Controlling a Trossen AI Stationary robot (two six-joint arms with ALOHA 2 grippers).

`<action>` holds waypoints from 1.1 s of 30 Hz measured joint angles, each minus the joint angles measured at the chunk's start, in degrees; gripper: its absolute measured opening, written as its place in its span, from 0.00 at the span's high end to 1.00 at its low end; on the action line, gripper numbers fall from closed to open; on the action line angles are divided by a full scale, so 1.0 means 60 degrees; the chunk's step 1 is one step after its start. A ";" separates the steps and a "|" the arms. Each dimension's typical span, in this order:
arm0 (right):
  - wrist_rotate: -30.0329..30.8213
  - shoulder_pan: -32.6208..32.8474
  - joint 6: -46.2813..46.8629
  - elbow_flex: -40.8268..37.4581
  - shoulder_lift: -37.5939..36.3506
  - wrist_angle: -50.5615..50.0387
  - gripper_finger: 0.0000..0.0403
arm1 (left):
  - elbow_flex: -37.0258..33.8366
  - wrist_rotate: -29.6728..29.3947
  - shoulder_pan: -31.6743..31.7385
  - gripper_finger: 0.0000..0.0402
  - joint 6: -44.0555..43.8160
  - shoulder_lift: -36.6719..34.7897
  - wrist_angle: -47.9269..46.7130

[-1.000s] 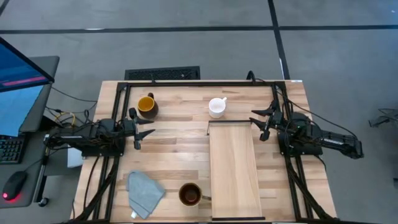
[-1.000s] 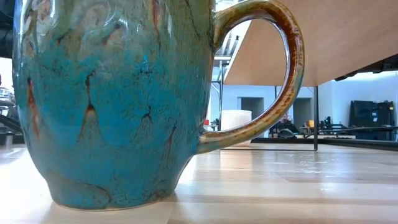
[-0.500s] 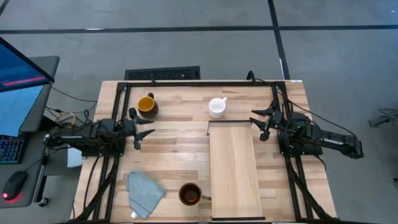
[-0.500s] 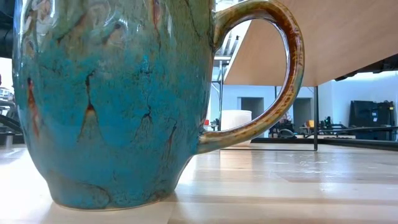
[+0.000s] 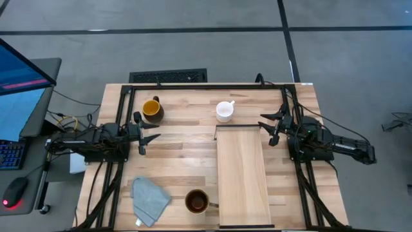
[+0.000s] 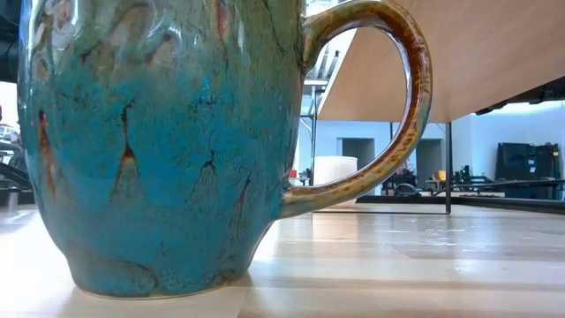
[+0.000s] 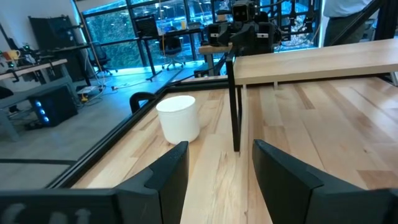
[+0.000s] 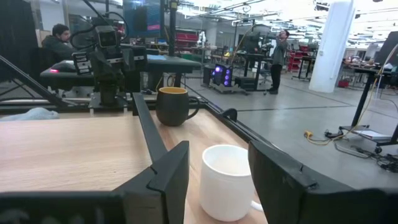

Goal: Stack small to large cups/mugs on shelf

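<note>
Glossy glazed mug (image 6: 168, 141), smooth pale wood shelf (image 5: 243, 174), seemingly cloth rag (image 5: 149, 198)

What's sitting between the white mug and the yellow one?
Nothing: in the high view only bare tabletop separates the white mug from the yellow mug.

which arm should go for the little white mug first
Right, I'd judge: the small plain white mug sits just off the pale wooden shelf board near the open right gripper; the left gripper waits farther away.
</note>
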 joint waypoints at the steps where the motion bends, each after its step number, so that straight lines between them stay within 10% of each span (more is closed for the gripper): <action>1: -0.0003 0.0001 0.0000 0.0000 0.0002 0.0000 0.53 | -0.0003 -0.0003 0.0002 0.58 -0.0024 0.0000 0.0000; 21: -0.0003 0.0001 0.0000 -0.0004 0.0000 0.0000 0.53 | -0.0004 0.0026 0.0002 0.58 -0.0086 0.0004 0.0007; 33: -0.0001 0.0001 0.0000 0.0000 0.0000 0.0000 0.53 | -0.0047 0.2198 0.0002 0.58 -0.0011 0.0005 0.0668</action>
